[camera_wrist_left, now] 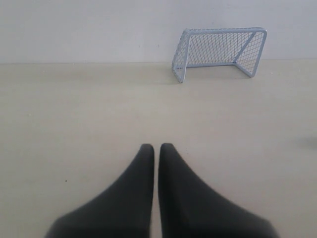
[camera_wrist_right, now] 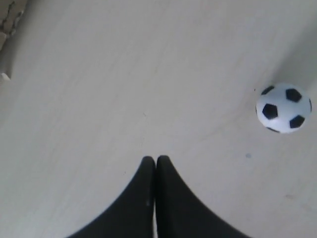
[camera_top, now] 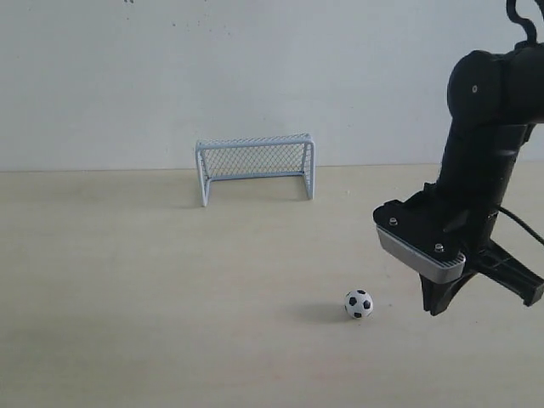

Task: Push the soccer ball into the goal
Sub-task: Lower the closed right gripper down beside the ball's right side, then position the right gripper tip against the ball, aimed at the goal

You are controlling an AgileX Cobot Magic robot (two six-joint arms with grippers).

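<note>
My right gripper [camera_wrist_right: 156, 159] is closed and empty, hanging near the ball [camera_top: 359, 303]. Left gripper [camera_wrist_left: 156, 148] closed too, holding nothing. Ball sits on the table [camera_top: 127, 280], well apart from the goal [camera_top: 255, 166]. It looks light, hard and quick to roll. I'd not grasp it, just nudge the side facing away from goal, gently.

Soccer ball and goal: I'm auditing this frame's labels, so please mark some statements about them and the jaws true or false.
1. The soccer ball lies inside the goal. False: it rests on the table, well out in front of the goal.
2. The right arm's jaws are shut. True.
3. The right arm's jaws touch the soccer ball. False: bare table shows between them.
4. The goal stands upright near the wall. True.
</note>
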